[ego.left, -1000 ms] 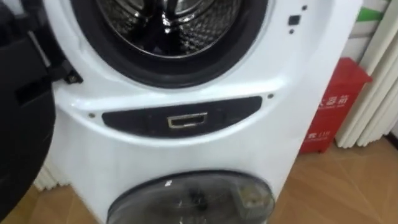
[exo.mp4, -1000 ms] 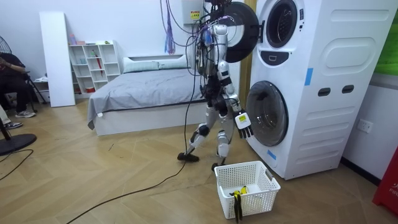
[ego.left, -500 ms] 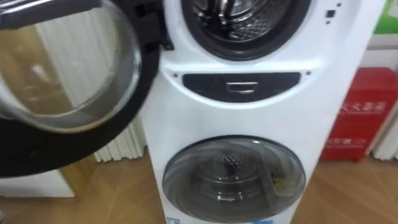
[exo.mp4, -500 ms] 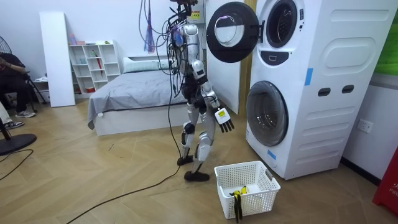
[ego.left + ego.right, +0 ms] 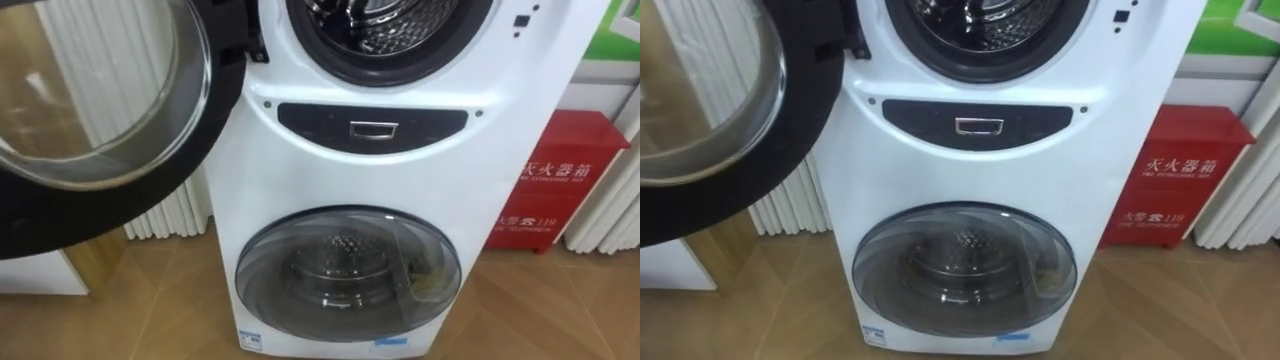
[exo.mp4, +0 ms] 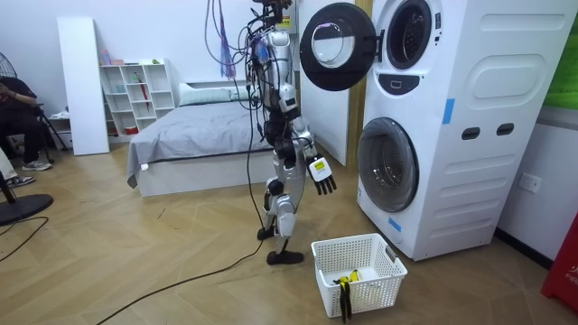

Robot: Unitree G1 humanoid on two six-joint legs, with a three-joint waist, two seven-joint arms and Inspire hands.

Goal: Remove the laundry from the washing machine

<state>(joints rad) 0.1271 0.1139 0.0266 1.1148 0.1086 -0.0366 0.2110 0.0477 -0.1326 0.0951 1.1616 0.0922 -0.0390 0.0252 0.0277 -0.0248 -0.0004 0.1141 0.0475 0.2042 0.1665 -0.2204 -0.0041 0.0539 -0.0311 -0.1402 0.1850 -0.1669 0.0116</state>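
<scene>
1. Down low in the room view, the robot's right hand [image 6: 322,178] hangs in front of its legs. Its fingers are straight and spread, and it holds nothing.
2. The robot stands on the wood floor, facing the tall white washing machine [image 6: 470,99], a little way back from it.
3. Near its feet sits a white basket [image 6: 375,289]. A yellow and dark thing [image 6: 348,278] lies inside, and I cannot tell what it is.
4. Behind the robot, that view shows a grey bed [image 6: 208,126] too.
5. The eye views look at the machine from close up. The round upper door [image 5: 100,130] is swung wide open to the left.
6. The upper drum [image 5: 385,20] is open and shiny inside. I cannot tell if clothes are in it.
7. Below it, the lower door [image 5: 348,265] is shut, with a glass front.
8. Up close you also see a red box [image 5: 555,180] on the floor just right of the machine, and a white radiator [image 5: 165,215] on its left.
</scene>
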